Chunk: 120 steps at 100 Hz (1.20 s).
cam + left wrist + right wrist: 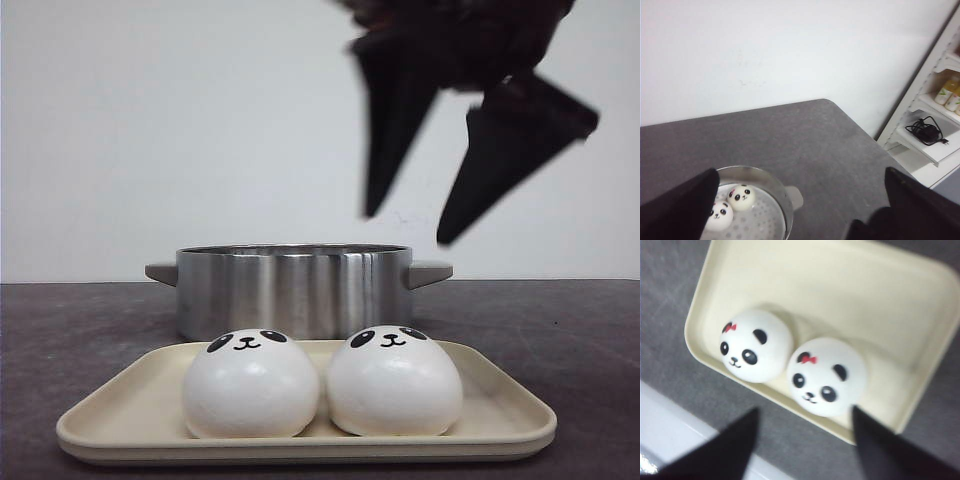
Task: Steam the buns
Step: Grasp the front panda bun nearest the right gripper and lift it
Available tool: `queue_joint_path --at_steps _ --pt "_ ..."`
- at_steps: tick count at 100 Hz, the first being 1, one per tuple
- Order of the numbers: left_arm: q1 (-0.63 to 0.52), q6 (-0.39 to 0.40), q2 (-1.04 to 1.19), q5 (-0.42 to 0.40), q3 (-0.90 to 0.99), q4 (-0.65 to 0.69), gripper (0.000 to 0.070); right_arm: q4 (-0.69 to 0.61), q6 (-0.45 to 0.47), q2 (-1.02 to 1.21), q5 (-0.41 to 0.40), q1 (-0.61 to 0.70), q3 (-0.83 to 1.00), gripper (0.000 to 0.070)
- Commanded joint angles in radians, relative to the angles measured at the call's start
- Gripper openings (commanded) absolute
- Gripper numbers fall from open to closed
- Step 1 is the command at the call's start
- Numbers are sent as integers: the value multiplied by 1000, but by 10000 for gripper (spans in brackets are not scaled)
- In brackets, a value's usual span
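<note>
tray (pixel 500 400): two buns (pixel 250 383) upright, faces up | pot (pixel 290 290): two buns | both arms' fingers (pixel 410 225) spread, empty

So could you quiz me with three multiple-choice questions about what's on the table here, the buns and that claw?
1. Where are the two buns not on the tray?
A. inside the steel pot
B. on the bare table
C. in the claw

2. How many panda buns sit on the cream tray?
A. one
B. two
C. four

3. How is the right claw?
A. shut on a bun
B. open and empty
C. resting on the tray

Key:
1 A: the left wrist view shows two buns inside the steel pot.
2 B: two panda buns sit side by side on the cream tray.
3 B: the right claw has its fingers apart above them, holding nothing.
</note>
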Motion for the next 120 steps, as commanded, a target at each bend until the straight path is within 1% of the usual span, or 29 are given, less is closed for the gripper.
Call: queue_joint_path --at_steps 1,15,28,44,49,52,55,59,64,65,69,87,98,111,120 --pt "-7 27 -6 1 25 -27 635 11 32 51 14 25 11 501" --pt "-7 31 -64 -6 25 -99 635 19 51 144 80 50 11 500" --pt "-7 31 -101 -11 25 -129 635 36 54 215 145 50 11 499" --pt "-7 31 -130 -13 25 -146 635 79 55 259 161 44 11 498" --pt "-7 31 -135 -14 25 -150 635 90 56 259 161 42 11 473" --pt "-7 31 -137 -14 25 -151 635 96 56 259 162 42 11 437" --pt "-7 31 -140 -14 25 -154 635 100 56 259 161 42 11 369" --pt "-7 31 -140 -14 25 -157 635 100 56 259 160 42 11 229" --pt "-7 31 -140 -14 25 -161 635 98 56 259 157 42 11 9" --pt "-7 31 -140 -14 25 -162 635 98 56 259 156 42 11 0" --pt "-7 31 -140 -14 25 -164 635 98 49 259 153 42 11 14" --pt "-7 28 -140 -14 25 -166 635 100 41 251 173 43 13 13" --pt "-7 28 -140 -14 25 -167 635 98 34 190 171 55 28 13" --pt "-7 28 -140 -38 25 -167 635 100 19 68 171 96 103 12" --pt "-7 28 -138 -51 25 -164 635 121 -13 7 200 103 189 8"
